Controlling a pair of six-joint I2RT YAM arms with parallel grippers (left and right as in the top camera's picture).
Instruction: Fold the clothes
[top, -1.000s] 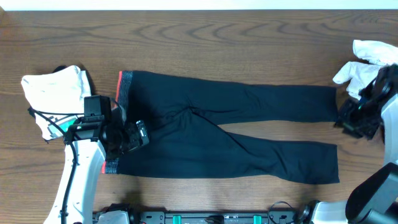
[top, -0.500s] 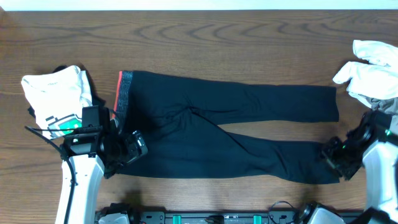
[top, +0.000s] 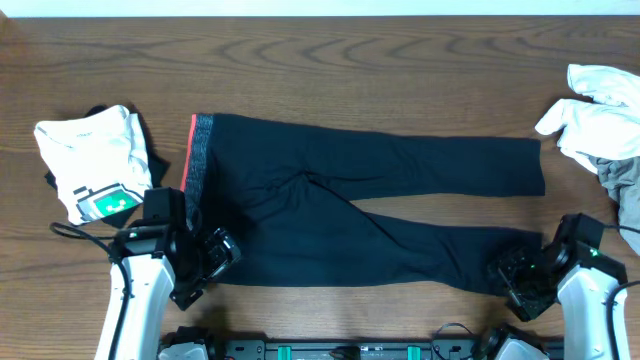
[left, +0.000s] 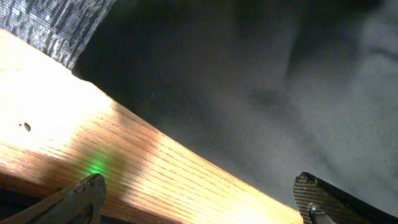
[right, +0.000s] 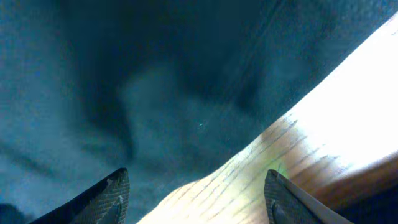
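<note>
Lying flat on the wooden table (top: 350, 70), black trousers (top: 370, 190) span both pincers: left gripper (top: 208, 258) gapes wide over the waistband (top: 201, 140) near corner; right gripper (top: 512, 272), fingers spread and empty, sits over the near cuff (top: 515, 243).

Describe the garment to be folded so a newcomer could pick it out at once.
On the wooden table, look in the middle, between the white T-shirt and the crumpled white pile. The trousers lie flat there, alone in being long and black, with a grey-and-red waistband.
</note>
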